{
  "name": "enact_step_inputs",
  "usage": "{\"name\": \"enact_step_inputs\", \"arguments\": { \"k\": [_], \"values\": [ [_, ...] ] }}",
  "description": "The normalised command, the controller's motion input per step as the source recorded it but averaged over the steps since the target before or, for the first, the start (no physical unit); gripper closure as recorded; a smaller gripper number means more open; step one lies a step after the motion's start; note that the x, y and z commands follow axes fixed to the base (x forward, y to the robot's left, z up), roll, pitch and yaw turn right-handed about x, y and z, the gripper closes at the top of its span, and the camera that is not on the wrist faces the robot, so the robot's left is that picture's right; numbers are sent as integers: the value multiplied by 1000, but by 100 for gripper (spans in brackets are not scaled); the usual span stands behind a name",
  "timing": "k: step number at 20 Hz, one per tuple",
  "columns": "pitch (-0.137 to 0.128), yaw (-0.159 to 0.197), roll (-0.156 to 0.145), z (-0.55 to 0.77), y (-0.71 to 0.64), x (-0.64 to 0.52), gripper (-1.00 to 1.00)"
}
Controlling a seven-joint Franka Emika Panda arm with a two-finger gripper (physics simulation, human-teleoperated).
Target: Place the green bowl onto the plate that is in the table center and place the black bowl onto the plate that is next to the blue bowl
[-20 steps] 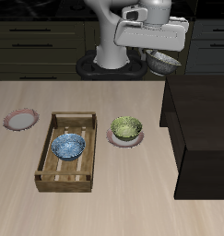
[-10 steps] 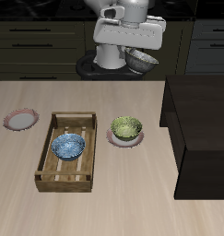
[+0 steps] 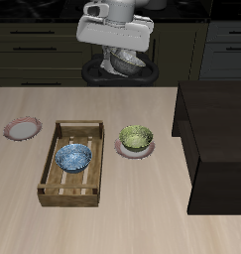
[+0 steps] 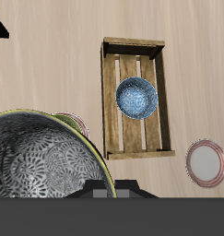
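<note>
Main risk: black bowl [image 3: 125, 63] slipping or tilting out of the gripper [image 3: 120, 55] in transit. Held high, well above the table [image 3: 142, 213] near its back edge, and apparently gripped by the rim only, so a fast swing could shake it loose.

Second risk: wrong target. Green bowl [image 3: 136, 136] already sitting on the centre plate [image 3: 135, 149], so that plate is taken. Empty pink plate [image 3: 23, 128] lies just beside the wooden crate [image 3: 69, 162] holding the blue bowl [image 3: 73, 157]; going by the task, that is the one to aim for. Dropping into the crate or onto the blue bowl would be the failure.

Third: off-centre release catching the plate rim and tipping the bowl. Needs a low, level set-down.

Gripper: closed on the black bowl, jaws narrow, fingertips visible on the bowl's rim in the wrist view. Lower left of wrist view filled by the black bowl's speckled inside [image 4: 44, 166], with crate [image 4: 134, 97], blue bowl [image 4: 137, 98] and empty plate [image 4: 208, 162] far below.
</note>
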Motion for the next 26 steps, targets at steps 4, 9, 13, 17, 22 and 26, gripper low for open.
{"name": "enact_step_inputs", "arguments": {
  "k": [4,9,13,17,22,26],
  "values": [
    [15,10,24,-135,-330,-129,100],
    [-3,-17,26,-121,-352,-234,100],
    [3,-23,-3,-71,-371,-103,100],
    [3,46,50,-121,-469,-265,100],
    [-31,57,50,13,-337,-312,100],
    [2,22,4,-9,-257,-148,100]
  ]
}}
